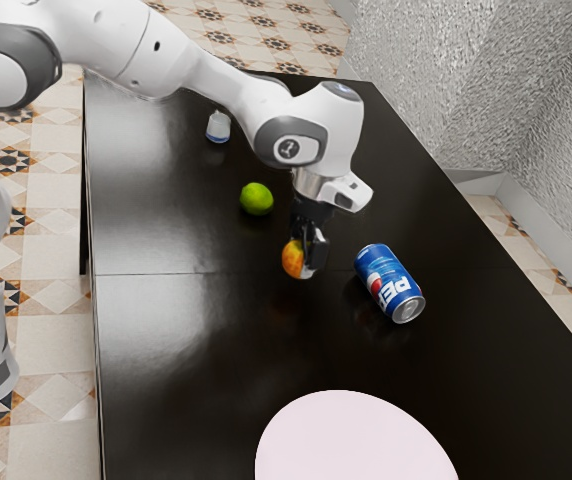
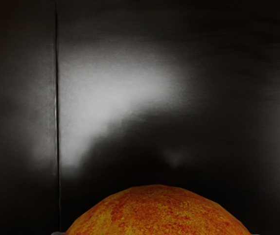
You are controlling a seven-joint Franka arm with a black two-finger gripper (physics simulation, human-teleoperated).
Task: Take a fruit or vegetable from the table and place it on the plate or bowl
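Fruit (image 1: 291, 258) gripped, half hidden by end effector (image 1: 305, 263)

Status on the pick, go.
Gripper shut on orange fruit. Not yet on plate. Pepsi can lying close beside it; lime untouched.

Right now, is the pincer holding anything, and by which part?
Yes: the pincer grips the orange-red fruit by its sides, reaching down from above.

Blue soda can (image 1: 390, 283) lies sideways; white container (image 1: 218, 127) well apart.
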